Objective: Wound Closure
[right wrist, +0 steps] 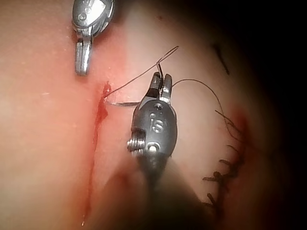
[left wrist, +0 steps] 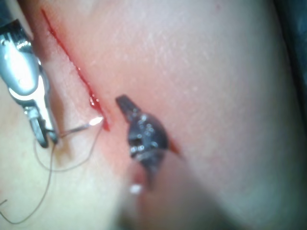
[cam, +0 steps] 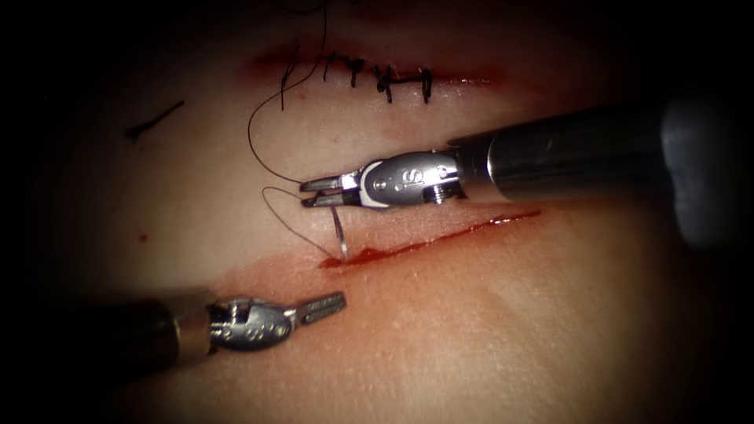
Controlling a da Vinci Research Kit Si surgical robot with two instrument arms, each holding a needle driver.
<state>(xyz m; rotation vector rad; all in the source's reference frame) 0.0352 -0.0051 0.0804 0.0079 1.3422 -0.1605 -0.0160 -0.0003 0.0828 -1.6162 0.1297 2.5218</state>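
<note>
My right tool (cam: 308,193) reaches in over the tissue (cam: 510,330) and has its jaws parted around the curved needle (cam: 341,234) near its rear end. From there the needle arcs down to the left end of the open cut (cam: 440,239). Its bright tip (left wrist: 98,121) rests at the cut's edge and still shows, so it does not look buried. Dark thread (cam: 276,216) loops to the left of the needle and climbs toward the stitched cut. My left tool (cam: 338,300) lies below the cut's left end, jaws shut and holding nothing. The right tool (right wrist: 160,82) and needle (right wrist: 125,102) show close up, as does the left tool (left wrist: 125,104).
A second cut (cam: 377,78) at the far side is closed with several dark stitches. A loose cut end of thread (cam: 153,120) lies at the far left. Red fluid (cam: 369,254) fills the open cut's left part.
</note>
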